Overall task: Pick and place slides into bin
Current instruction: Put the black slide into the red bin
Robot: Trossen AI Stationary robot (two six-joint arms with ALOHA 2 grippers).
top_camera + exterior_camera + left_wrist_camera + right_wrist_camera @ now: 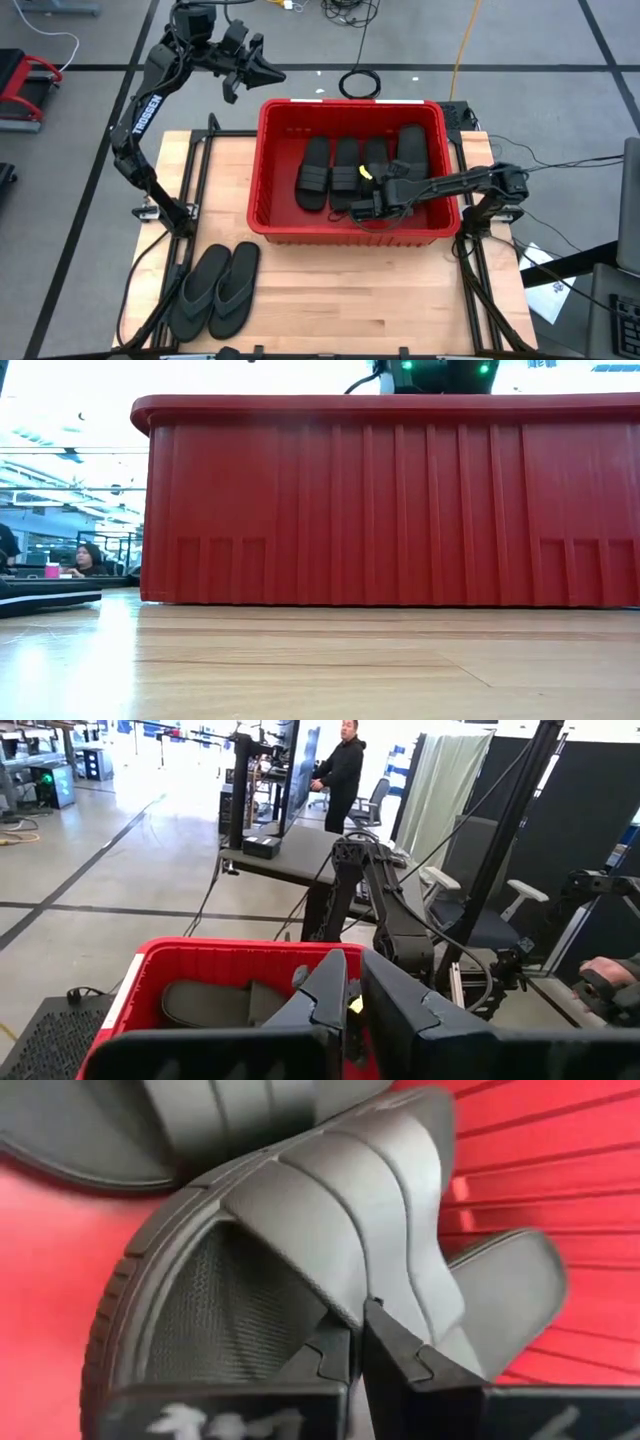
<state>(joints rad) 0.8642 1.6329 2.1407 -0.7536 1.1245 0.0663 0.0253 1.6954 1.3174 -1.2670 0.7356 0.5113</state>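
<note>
The red bin stands mid-table and fills the low view. Three black slides lie side by side on its floor. My right gripper reaches down inside the bin by its near wall, shut on another ribbed-strap slide. Two thong slides lie flat on the table's near left. My left gripper hangs high beyond the bin's far left corner, shut on nothing. My right gripper pinches the edge of the slide's wide ribbed strap band between its two fingers. The fingers slant downward from the table's right side. The slide is inside the bin with its textured footbed facing the wrist camera. Whether it rests on the bin floor, I cannot tell.
Bare wooden table lies in front of the bin and at its left. A coiled cable lies on the floor beyond the bin. A person stands far behind the table, and another sits in the room.
</note>
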